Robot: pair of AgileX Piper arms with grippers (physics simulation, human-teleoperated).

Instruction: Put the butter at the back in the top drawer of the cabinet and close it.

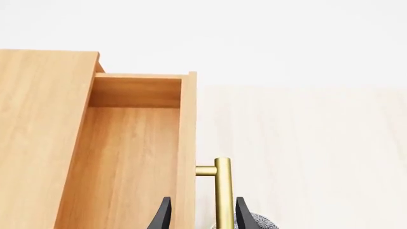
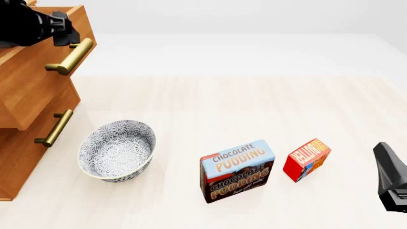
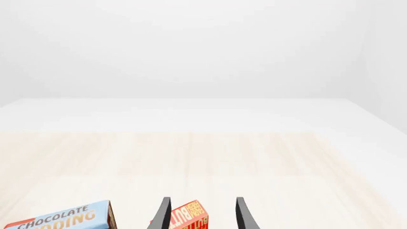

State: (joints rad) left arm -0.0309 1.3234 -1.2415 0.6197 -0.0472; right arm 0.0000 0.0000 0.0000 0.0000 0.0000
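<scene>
The butter is a small red and orange box lying on the table to the right of the pudding box; in the right wrist view the butter shows ahead, between the fingers. My right gripper hovers open near the table's right edge, apart from the butter. The cabinet stands at the left with its top drawer pulled out and nothing visible inside. My left gripper is open, its fingers straddling the drawer's front panel and brass handle.
A patterned grey bowl sits in front of the cabinet, below the open drawer. A blue-and-brown chocolate pudding box stands between bowl and butter. A lower drawer's brass handle juts out.
</scene>
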